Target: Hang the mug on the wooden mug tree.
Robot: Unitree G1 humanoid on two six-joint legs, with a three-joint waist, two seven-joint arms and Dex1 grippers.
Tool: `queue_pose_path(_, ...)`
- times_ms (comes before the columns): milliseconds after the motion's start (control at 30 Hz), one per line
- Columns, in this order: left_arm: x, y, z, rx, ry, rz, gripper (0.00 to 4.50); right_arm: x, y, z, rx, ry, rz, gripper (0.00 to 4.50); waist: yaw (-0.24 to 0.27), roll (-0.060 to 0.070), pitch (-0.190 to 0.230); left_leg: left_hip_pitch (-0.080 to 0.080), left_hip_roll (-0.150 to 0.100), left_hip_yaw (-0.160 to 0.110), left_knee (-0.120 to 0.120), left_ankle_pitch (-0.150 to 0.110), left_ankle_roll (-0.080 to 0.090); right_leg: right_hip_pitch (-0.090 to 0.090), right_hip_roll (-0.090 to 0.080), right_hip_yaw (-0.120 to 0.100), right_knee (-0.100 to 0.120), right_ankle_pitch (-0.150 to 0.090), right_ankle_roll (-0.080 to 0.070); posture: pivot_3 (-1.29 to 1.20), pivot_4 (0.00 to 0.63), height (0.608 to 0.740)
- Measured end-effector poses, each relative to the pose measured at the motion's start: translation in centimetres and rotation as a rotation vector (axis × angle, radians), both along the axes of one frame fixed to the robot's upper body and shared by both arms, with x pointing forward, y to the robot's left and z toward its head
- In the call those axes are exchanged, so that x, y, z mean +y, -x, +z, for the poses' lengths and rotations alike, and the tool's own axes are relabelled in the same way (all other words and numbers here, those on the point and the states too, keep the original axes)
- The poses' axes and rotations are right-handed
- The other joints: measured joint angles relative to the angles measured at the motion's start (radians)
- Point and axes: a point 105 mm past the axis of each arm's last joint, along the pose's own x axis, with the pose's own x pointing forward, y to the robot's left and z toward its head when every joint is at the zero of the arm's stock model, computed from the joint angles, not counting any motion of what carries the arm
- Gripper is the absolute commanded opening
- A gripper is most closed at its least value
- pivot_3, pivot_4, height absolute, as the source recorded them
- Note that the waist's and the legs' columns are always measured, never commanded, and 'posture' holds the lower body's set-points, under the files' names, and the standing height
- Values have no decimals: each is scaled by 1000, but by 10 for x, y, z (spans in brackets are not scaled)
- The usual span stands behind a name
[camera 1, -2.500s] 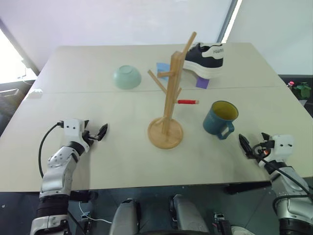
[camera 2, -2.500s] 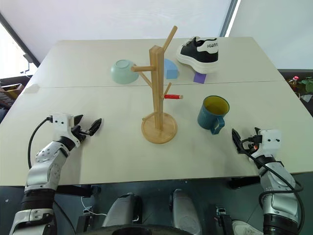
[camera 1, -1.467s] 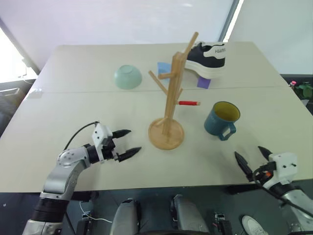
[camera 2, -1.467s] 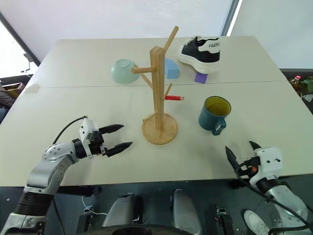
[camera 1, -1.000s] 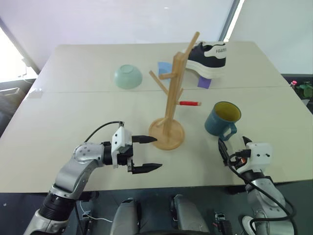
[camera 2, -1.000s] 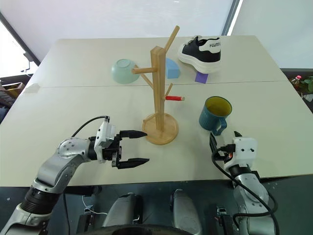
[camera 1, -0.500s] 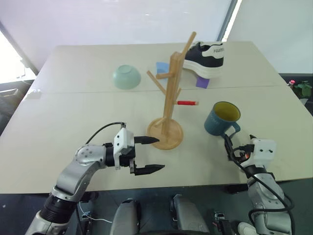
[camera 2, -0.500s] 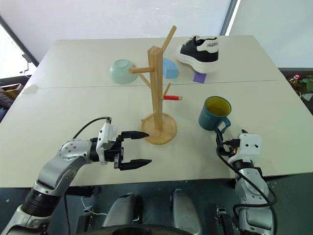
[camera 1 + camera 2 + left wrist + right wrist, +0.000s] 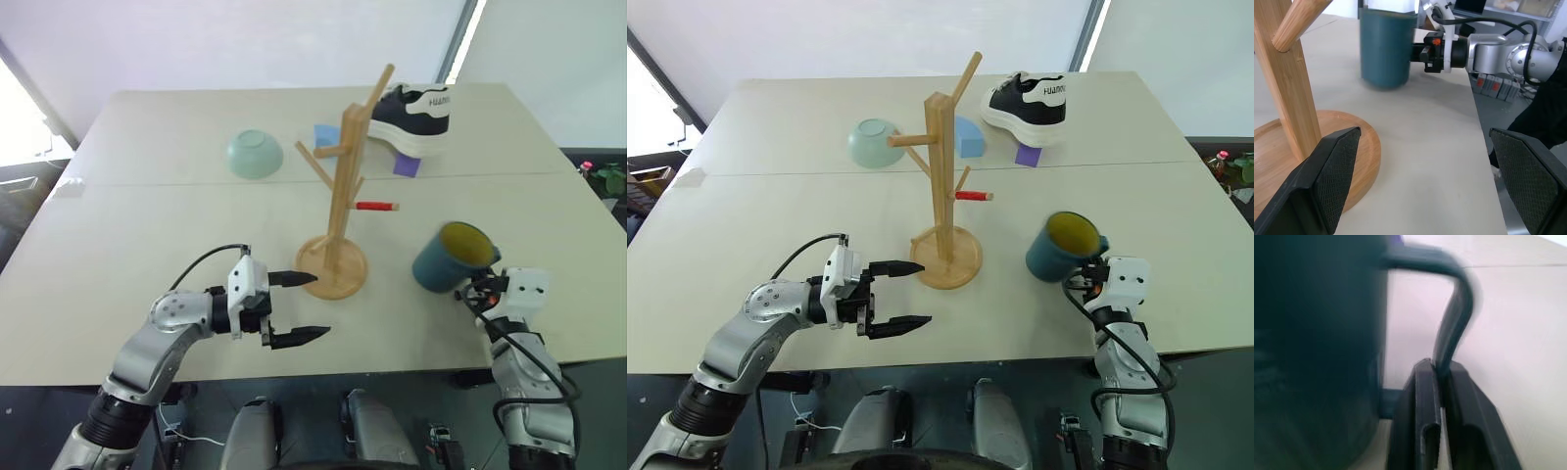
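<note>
Mug (image 9: pixel 1062 246): stout, dark teal, yellow-olive interior, tilted; right gripper (image 9: pixel 1442 382) pinches its loop handle. Left gripper (image 9: pixel 903 294) spread, beside wooden mug tree (image 9: pixel 943 186).

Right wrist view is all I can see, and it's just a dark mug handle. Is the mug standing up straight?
Observer: No, the mug is tipped, its yellow inside showing, with the right hand shut on its handle.
Operator: Where's the tree thing?
Observer: The wooden mug tree stands upright to the mug's left, apart from it.
Operator: What's my other hand doing?
Observer: The left hand is open, beside the tree's round base.
</note>
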Motion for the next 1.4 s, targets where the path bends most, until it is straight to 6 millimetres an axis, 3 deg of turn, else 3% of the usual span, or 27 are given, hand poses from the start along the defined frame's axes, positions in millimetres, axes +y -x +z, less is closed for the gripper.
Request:
queue_pose_path(67, 1, 0, -1, -4, -2, 4, 4500, 3, 1, 0, 10, 33, 30, 23, 0, 0, 0, 0, 0, 0, 0, 0, 0, 0, 0, 0, 0, 0, 0, 0, 150, 740)
queue_pose_path(167, 7, -4, -1, -13, -12, 34, 4500, 18, 6, 10, 30, 232, 180, 23, 0, 1, 0, 0, 0, 0, 0, 0, 0, 0, 0, 0, 0, 0, 0, 0, 150, 740)
queue_pose_path(333, 30, -19, -5, -5, -34, 125, 4500, 76, 27, 52, -53, 648, 620, 23, -1, 0, 0, 1, 0, 0, 1, 0, 0, 1, 2, -1, 1, 0, 0, 0, 150, 740)
queue_pose_path(500, 34, -22, -5, -1, -31, 132, 4500, 96, 22, 83, -112, 750, 729, 23, 2, -1, 0, 0, 0, -1, 8, 0, 0, 3, 1, -1, 2, 0, 0, 0, 150, 740)
queue_pose_path(733, 44, -30, 17, -11, 49, 164, 4500, 101, 7, 128, -173, 794, 750, 23, 4, -2, 1, 0, 0, -2, 10, 0, 0, 4, 0, -2, 2, 0, 0, 0, 150, 740)
queue_pose_path(1033, 45, -27, 35, -19, 74, 139, 4500, 107, 3, 143, -204, 790, 779, 23, 2, -2, 1, 0, 0, -2, 10, 0, 0, 5, 0, -2, 3, 0, 0, 0, 150, 740)
queue_pose_path(1400, 43, -24, 41, 0, 89, 125, 4500, 120, 4, 153, -221, 834, 846, 23, 2, -2, 1, 0, 0, -2, 10, 0, 0, 4, 0, -2, 3, 0, 0, 0, 150, 740)
